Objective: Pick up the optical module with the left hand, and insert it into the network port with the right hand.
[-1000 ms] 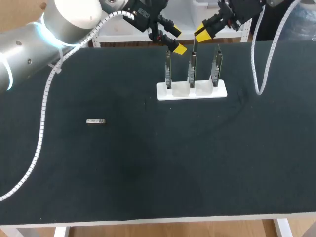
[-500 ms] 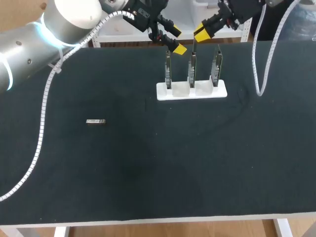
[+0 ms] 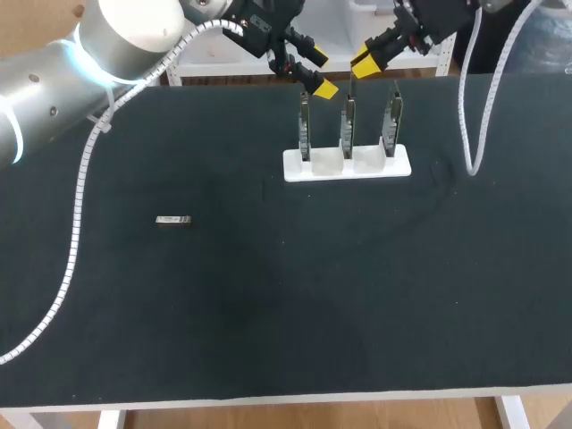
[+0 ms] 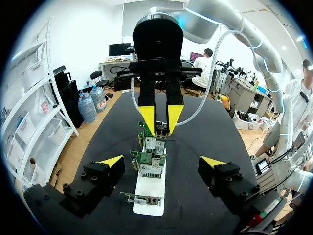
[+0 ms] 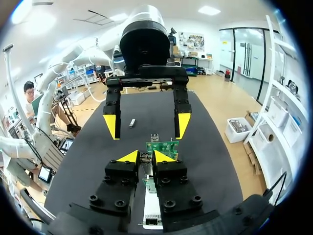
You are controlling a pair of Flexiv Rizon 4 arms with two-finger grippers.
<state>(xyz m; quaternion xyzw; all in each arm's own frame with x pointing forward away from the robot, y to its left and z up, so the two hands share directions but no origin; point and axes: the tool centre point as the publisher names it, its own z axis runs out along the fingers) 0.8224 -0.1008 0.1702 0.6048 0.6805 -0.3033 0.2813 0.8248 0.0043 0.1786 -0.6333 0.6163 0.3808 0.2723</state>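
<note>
The optical module [image 3: 173, 220] is a small silver bar lying flat on the dark table, left of centre and far from both grippers; it also shows ahead of the right gripper [image 5: 132, 123]. Three upright network cards [image 3: 347, 121] stand in a white holder [image 3: 402, 164] at the back of the table. My left gripper [image 3: 322, 73] hovers wide open above the left card, its jaws empty [image 4: 161, 161]. My right gripper [image 3: 366, 61] hangs over the middle card's top, its jaws [image 5: 146, 156] only narrowly apart, gripping that card. The two grippers face each other across the cards.
The dark table mat [image 3: 295, 295] stretches in front of the holder. The left arm's white cable [image 3: 79, 206] trails over the table's left part, and the right arm's cable [image 3: 466, 134] hangs by the holder's right side.
</note>
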